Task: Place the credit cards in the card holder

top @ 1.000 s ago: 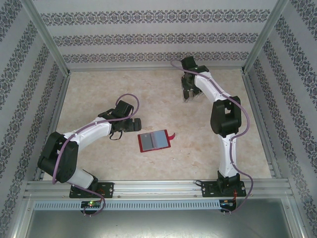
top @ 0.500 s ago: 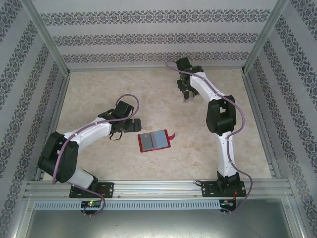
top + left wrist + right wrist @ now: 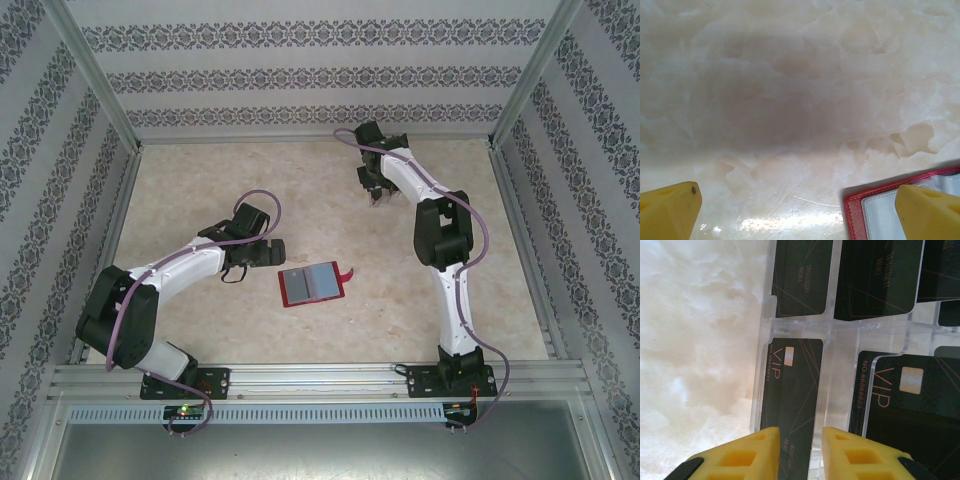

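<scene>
- Card holder point(image 3: 312, 285) lies open on the counter point(image 3: 200, 180), grey pocket panel up, red tab sticking out at its right edge.
- Your left claw point(image 3: 264, 252) sits just left of the card holder and slightly beyond it, spread wide, nothing btwn the jaws. In the wrist cam one yellow fingertip point(image 3: 927, 212) overlaps the holder's red corner.
- Your right claw point(image 3: 800, 450) is well beyond the card holder, to its right, over a clear slotted rack point(image 3: 840, 330).
- Credit cards point(image 3: 790, 405) are black w/ "VIP" lettering and sit in the rack slots, well apart from the card holder.
- Right jaws are nearly together, w/ a narrow gap above one VIP card. They're not pinching it.
</scene>
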Controlling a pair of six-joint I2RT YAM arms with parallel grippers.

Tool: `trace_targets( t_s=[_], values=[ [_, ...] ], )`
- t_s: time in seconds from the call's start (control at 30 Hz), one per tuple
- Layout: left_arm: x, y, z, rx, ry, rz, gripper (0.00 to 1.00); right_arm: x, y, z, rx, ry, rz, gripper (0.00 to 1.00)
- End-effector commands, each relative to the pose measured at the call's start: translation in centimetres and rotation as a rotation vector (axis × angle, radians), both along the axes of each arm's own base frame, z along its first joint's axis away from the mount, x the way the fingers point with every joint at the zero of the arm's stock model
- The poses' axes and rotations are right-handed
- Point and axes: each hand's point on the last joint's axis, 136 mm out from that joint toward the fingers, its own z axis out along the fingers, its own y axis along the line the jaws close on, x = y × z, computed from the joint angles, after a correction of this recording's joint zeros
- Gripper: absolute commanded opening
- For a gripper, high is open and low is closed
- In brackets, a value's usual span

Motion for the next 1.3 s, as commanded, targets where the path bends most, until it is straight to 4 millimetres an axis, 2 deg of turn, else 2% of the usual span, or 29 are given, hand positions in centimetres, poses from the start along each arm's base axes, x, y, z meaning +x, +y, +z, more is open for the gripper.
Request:
trace_targets(
  t_s=[0.0, 0.23, 0.6, 1.27],
  values=[
    [0.55, 0.18, 0.53, -0.003, -0.031, -0.011, 1.00, 0.08, -0.70, -0.96, -0.011, 0.023, -0.030, 0.29],
    [0.52, 0.23, 0.60, -0.001, -0.033, -0.011, 1.00, 0.15, -0.47, -1.18, -0.006, 0.030, -0.026, 0.27],
    [0.60, 0.20, 0.71, 0.000, -0.034, -0.013, 1.00, 0.66, -0.37, -0.40, 0.016, 0.010, -0.034, 0.25],
    [0.55, 0.26, 0.52, 0.005, -0.031, -0.013, 1.00, 0.56, -0.08, -0.98, 0.030, 0.027, -0.030, 0.15]
  ],
)
